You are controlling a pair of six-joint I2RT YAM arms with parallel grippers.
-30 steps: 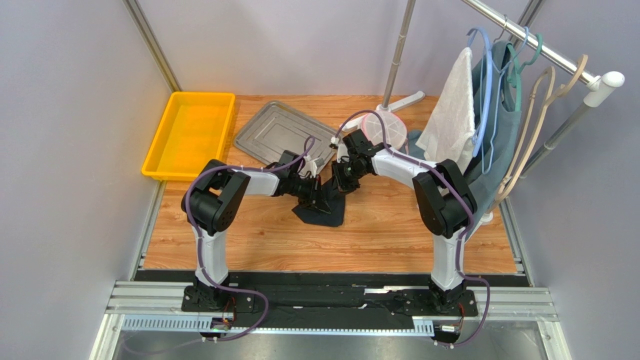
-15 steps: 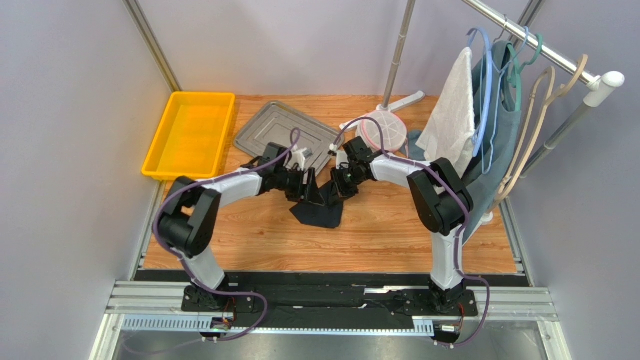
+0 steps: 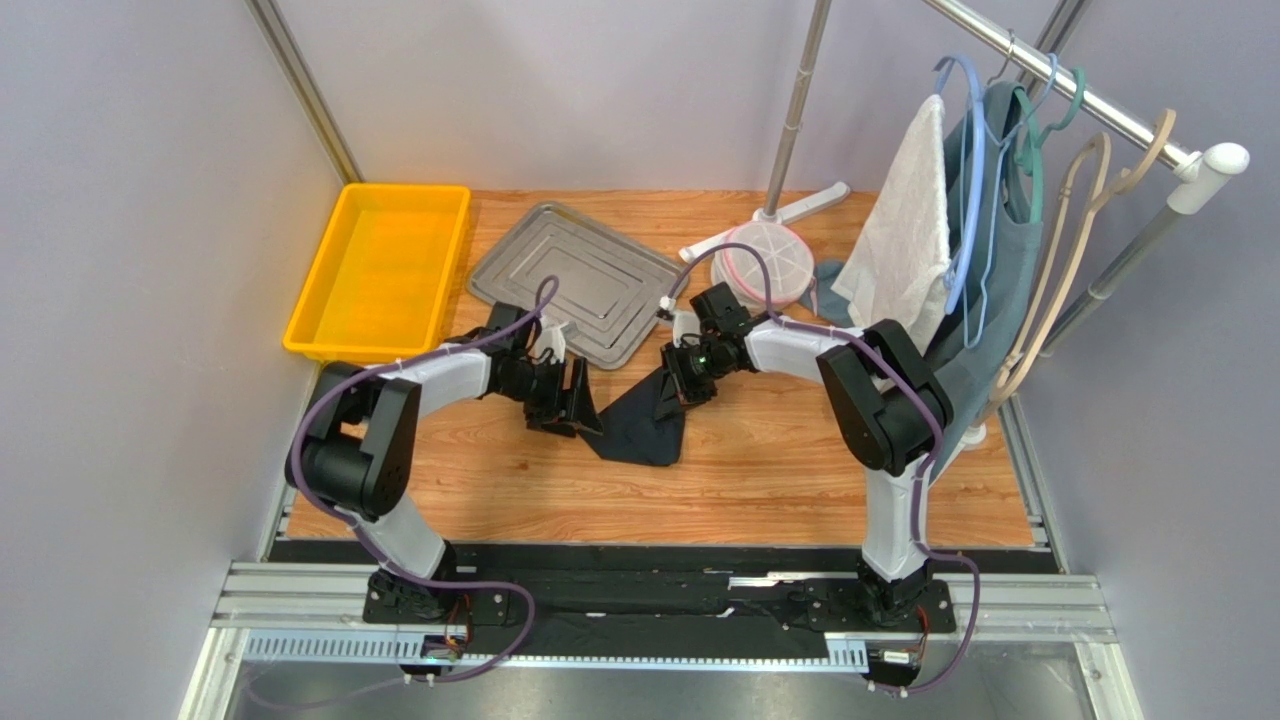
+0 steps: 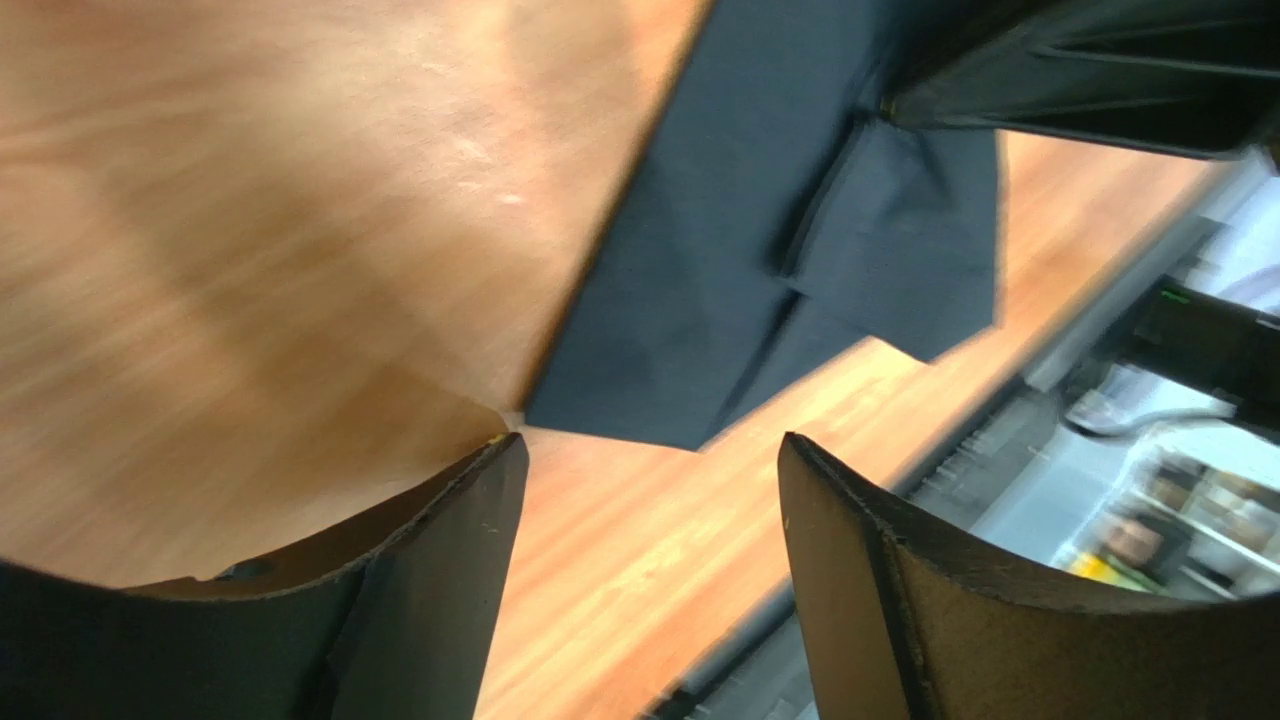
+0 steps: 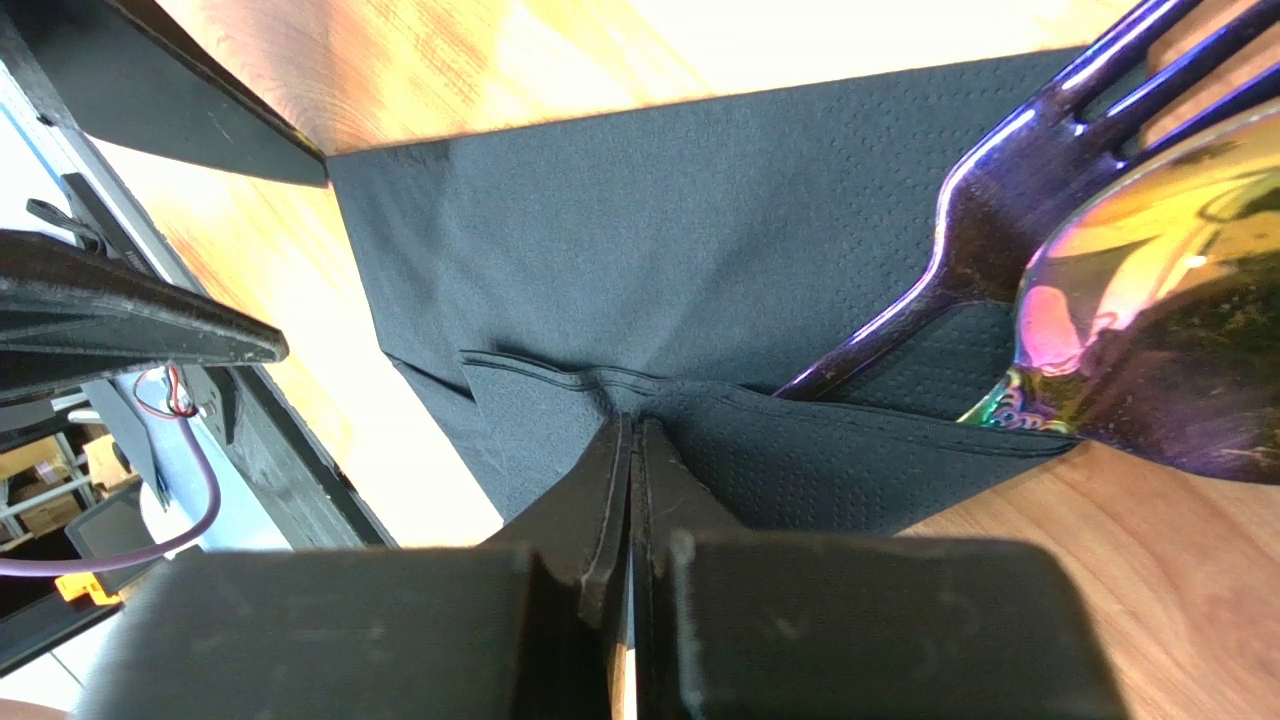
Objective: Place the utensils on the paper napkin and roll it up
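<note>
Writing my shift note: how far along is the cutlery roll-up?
Done: the fork and spoon lie on the black napkin, the fork's handle under a folded flap. In hand: the right claw is shut on that flap's edge; the left claw is open beside the napkin, holding nothing. Left: the napkin is only folded over, not yet a narrow roll, so the rolling remains.

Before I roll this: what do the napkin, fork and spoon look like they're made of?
The napkin looks like matte black paper, with fine embossed dimples and soft creases. The fork is glossy purple with mirror-like highlights, probably coated metal, though plastic can't be ruled out. The spoon has a polished iridescent gold bowl with sharp reflections, likely coated metal.
</note>
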